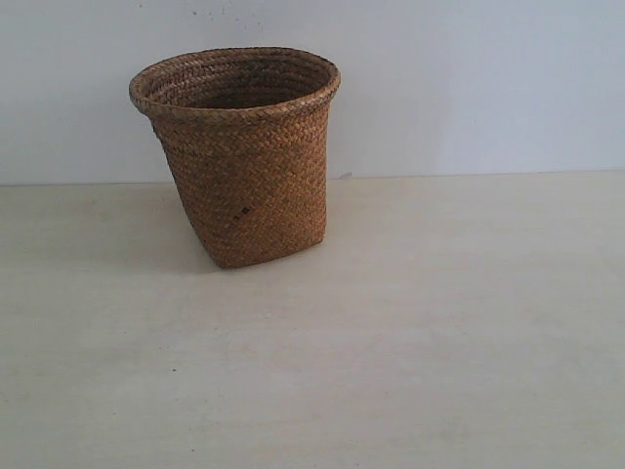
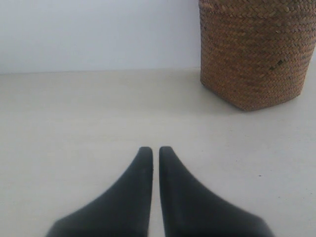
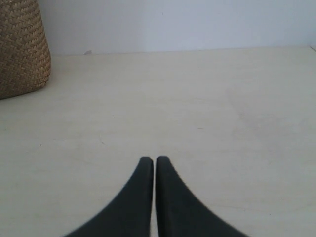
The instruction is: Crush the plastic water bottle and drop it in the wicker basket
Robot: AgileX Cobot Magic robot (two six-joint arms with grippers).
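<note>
The wicker basket (image 1: 239,156) stands upright on the pale table, left of centre in the exterior view, near the back wall; a small dark spot marks its side. Its lower wall also shows in the left wrist view as the basket (image 2: 254,52) and at the edge of the right wrist view as the basket (image 3: 22,47). The plastic water bottle is out of view in every frame. My left gripper (image 2: 155,149) is shut with nothing between its dark fingers, well short of the basket. My right gripper (image 3: 154,159) is shut and empty too. Neither gripper appears in the exterior view.
The pale wooden table (image 1: 410,332) stretches wide around the basket. A plain white wall (image 1: 469,78) rises right behind it.
</note>
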